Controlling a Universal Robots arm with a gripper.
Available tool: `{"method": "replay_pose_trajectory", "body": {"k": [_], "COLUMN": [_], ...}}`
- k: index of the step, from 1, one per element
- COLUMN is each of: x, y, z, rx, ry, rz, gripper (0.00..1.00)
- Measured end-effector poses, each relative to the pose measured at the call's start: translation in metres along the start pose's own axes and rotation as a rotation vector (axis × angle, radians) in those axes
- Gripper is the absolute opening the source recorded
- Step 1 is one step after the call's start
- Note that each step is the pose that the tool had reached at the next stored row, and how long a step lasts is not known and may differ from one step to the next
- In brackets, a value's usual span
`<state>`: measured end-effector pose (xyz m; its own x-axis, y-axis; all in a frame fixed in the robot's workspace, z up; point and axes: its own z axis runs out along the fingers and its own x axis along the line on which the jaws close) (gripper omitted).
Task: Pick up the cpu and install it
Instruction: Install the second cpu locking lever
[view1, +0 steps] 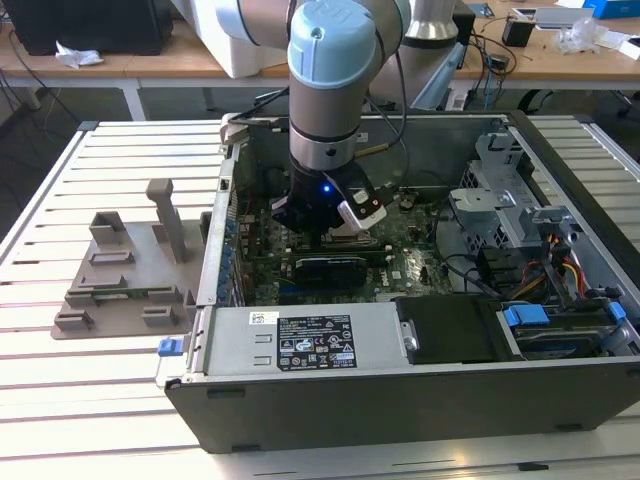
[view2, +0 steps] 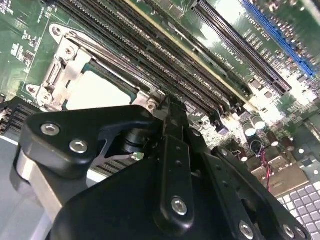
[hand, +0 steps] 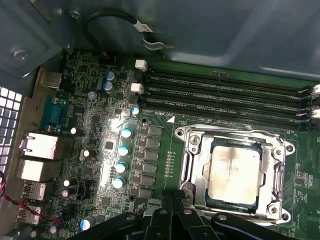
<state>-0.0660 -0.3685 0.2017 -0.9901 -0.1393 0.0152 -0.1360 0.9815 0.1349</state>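
So the square silvery-grey metal-topped cpu (hand: 234, 172) sits in the metal-framed motherboard socket (hand: 192, 165), just beyond the black gripper (hand: 172, 202), whose fingers look closed and empty.

A: What sits in the middle of the frame?

B: An open computer case (view1: 420, 400), lying on its side on a white slatted table (view1: 60, 400). A robot arm (view1: 330, 80) with a pale blue cap comes down from the top centre into the case.

A: Where does the arm end?

B: Its dark wrist end (view1: 325, 210) hangs low over the green motherboard (view1: 400, 265), a small blue light glowing on it.

A: Anything else?

B: A grey plastic tray (view1: 125, 275) rests at centre left, just beside the case. Wooden desks (view1: 150, 60) cross the top edge. Cables and a blue-handled drive bay (view1: 550, 325) fill the case's lower right.
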Motion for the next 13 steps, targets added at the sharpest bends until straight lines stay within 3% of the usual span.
{"method": "replay_pose_trajectory", "body": {"k": [2, 4, 7, 9, 11, 13], "x": [0.0001, -0.001, -0.0197, -0.0384, -0.0527, -0.0593], "y": [0.0014, 0.0028, 0.0041, 0.0052, 0.0099, 0.0222], "z": [-0.0098, -0.014, -0.0125, -0.0098, -0.0086, -0.007], "rx": [-0.0002, 0.0, -0.0009, -0.0035, -0.0025, 0.0237], "ry": [-0.0026, -0.0026, 0.0138, 0.0316, 0.0386, 0.0423], "rz": [0.0, -0.001, 0.002, 0.004, 0.005, 0.007], "gripper": [0.11, 0.11, 0.11, 0.11, 0.11, 0.11]}}
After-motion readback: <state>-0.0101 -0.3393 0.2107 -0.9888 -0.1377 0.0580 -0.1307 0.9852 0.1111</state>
